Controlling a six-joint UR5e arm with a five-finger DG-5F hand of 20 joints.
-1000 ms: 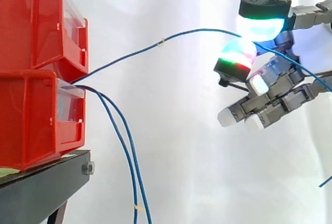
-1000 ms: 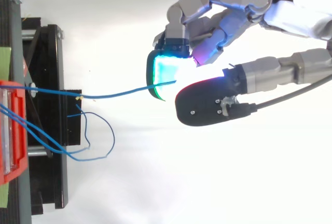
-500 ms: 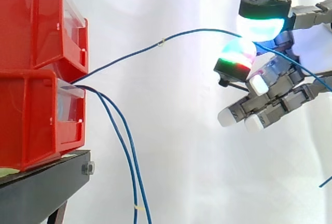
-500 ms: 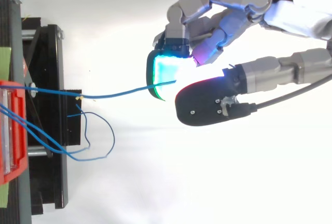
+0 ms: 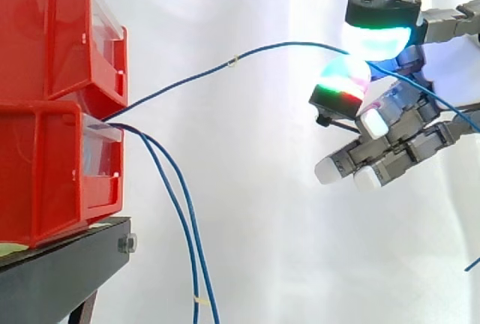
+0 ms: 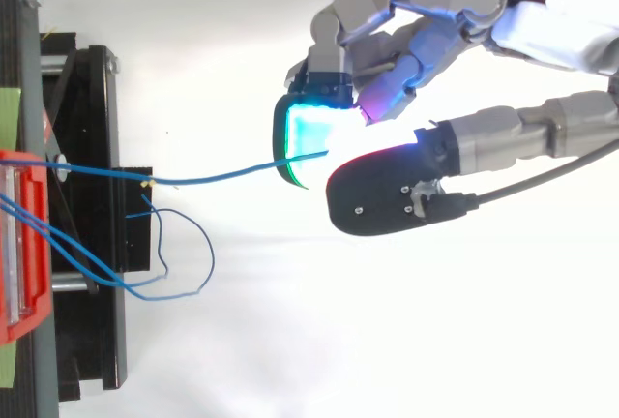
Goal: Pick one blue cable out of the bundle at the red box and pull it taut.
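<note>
We note the blue cable (image 5: 180, 84) leaving the front of the lower red box (image 5: 45, 174), just under the upper red box (image 5: 45, 31). It climbs rightward in a shallow arch, not straight, then dips into the hand (image 5: 409, 125). The hand pinches it between two glowing pads (image 5: 379, 39), cyan-green above and green-red below. The other fingers are curled beneath and hold nothing. Past the pinch the cable slants down toward the right. From above, the same cable (image 6: 213, 178) runs from the box to the cyan pad. The slack cables (image 5: 191, 241) hang from the same box, past the edge of the black stand (image 5: 60, 271) carrying both boxes. The hand is well apart from the stand.
</note>
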